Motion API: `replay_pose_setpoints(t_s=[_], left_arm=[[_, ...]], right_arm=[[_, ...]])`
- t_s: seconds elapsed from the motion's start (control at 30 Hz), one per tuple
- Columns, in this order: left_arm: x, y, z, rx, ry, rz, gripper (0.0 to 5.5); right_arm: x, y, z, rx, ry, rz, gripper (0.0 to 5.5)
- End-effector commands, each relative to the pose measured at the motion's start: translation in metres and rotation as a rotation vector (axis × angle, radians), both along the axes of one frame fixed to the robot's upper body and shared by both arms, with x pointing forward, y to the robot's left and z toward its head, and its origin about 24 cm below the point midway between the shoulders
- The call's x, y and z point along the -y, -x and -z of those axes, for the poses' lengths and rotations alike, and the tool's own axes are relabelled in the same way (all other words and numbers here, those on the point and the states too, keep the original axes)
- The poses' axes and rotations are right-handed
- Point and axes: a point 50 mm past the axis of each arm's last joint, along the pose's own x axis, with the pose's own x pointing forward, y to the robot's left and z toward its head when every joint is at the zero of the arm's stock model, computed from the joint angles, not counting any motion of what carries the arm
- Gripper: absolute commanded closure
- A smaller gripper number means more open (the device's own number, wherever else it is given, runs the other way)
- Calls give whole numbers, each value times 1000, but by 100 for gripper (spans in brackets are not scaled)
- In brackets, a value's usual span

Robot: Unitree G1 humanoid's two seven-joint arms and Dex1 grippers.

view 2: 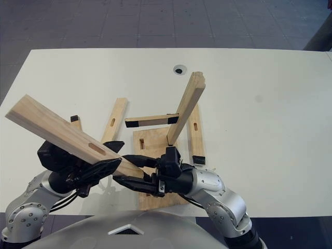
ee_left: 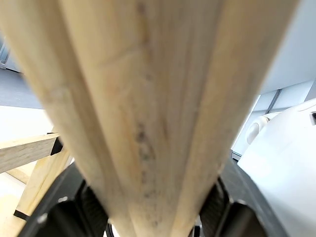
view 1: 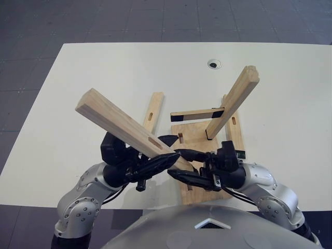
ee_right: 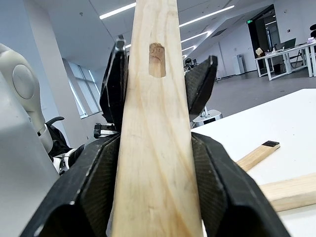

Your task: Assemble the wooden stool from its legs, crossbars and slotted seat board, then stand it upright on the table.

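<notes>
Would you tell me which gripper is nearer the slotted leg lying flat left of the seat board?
Left. The left gripper sits just on the robot's side of the slotted leg; the right gripper lies slightly nearer the robot and rightward, over the seat board.

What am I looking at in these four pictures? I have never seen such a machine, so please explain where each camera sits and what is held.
This is a humanoid robot with two arms, each ending in two-finger jaws. The two eye views come from a camera on its head, looking down over a white table. The two wrist views come from cameras on the arms, so they show the jaws from very close. On the table lies a seat board with a standing leg in it and a crossbar meeting that leg. Two flat legs lie beside the board. The left jaws and the right jaws are both shut on a fourth leg, held tilted above the table.
</notes>
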Motion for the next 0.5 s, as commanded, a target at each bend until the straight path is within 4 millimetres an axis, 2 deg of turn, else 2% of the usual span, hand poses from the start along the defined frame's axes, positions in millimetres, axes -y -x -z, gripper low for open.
replay_pose_setpoints(t_s=[0.03,0.27,0.5], left_arm=[[-1,0,-1,18,-11,2,345],[-4,-1,-2,16,-7,-14,345],[-4,-3,-2,13,-17,-20,345]], right_arm=[[-2,-3,-3,-73,-95,-38,340],[-8,0,5,-128,-89,-68,343],[-6,3,0,-85,-82,-85,343]])
